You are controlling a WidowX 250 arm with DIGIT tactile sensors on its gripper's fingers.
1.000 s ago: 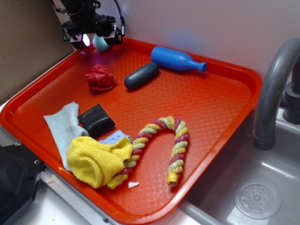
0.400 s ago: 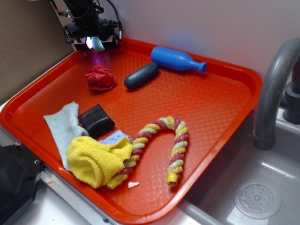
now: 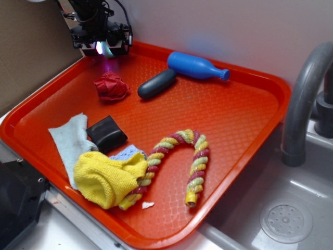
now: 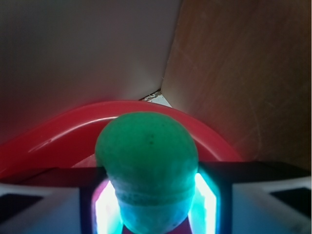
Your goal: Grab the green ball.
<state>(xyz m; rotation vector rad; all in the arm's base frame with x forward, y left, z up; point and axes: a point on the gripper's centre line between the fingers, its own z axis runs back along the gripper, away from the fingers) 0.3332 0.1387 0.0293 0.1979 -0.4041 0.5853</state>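
Observation:
The green ball (image 4: 146, 161) fills the middle of the wrist view, squeezed between the two lit pads, with its lower part pinched narrower. In the exterior view my gripper (image 3: 104, 48) hangs at the tray's far left corner, shut on the green ball (image 3: 107, 49), of which only a sliver shows between the fingers. A pink glow falls on the tray below it. The red wad (image 3: 111, 86) lies on the tray just in front of the gripper, apart from it.
The orange tray (image 3: 244, 112) holds a blue bottle (image 3: 195, 66), a dark grey oblong (image 3: 156, 83), a black block (image 3: 106, 133), a yellow cloth (image 3: 108, 177), a pale cloth (image 3: 70, 140) and a rope toy (image 3: 182, 161). A cardboard wall (image 3: 28, 47) stands left; faucet (image 3: 304, 99) and sink right.
The ball was between the open fingers of the gripper a second ago; the gripper has since shut on it. Nothing else on the tray moved.

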